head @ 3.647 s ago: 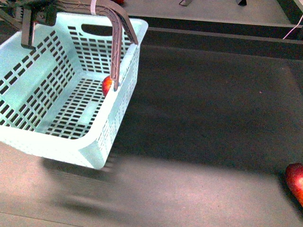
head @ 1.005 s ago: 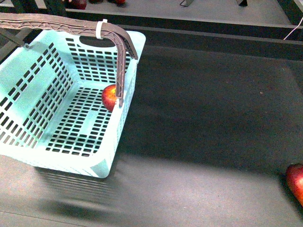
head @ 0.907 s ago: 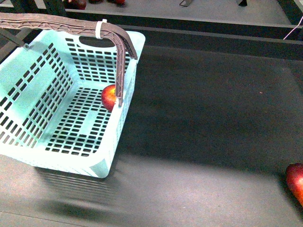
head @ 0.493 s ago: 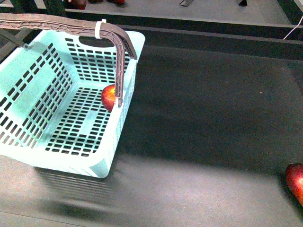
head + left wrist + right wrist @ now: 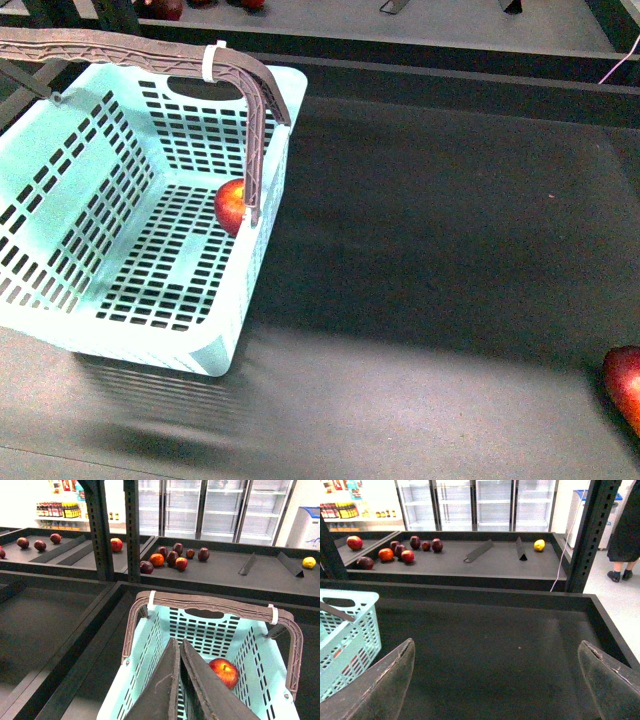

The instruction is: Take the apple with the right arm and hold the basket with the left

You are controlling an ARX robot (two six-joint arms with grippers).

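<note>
The pale turquoise basket [image 5: 60,200] stands on the black shelf at the front view's left, its brownish-purple handles [image 5: 150,48] raised and bound by a white tie. A red apple [image 5: 231,206] lies inside it against the right wall. A second red apple [image 5: 625,385] lies on the shelf, cut by the right edge. In the left wrist view my left gripper [image 5: 178,642] is shut over the basket [image 5: 250,645], with the apple [image 5: 224,672] beside it; the grip point is hidden. My right gripper [image 5: 496,644] is open and empty over bare shelf, the basket [image 5: 350,625] off to its side.
A raised black rim [image 5: 450,75] bounds the shelf at the back. Behind it a second shelf holds several dark red and orange fruits [image 5: 172,557] and a yellow one [image 5: 539,545]. Dark steel posts [image 5: 132,530] [image 5: 590,535] stand at the shelf edges. A person [image 5: 625,530] stands nearby.
Since 3.6 s ago the basket has swung level and lower, and the left gripper has left the front view. Over the last second nothing has visibly moved.
</note>
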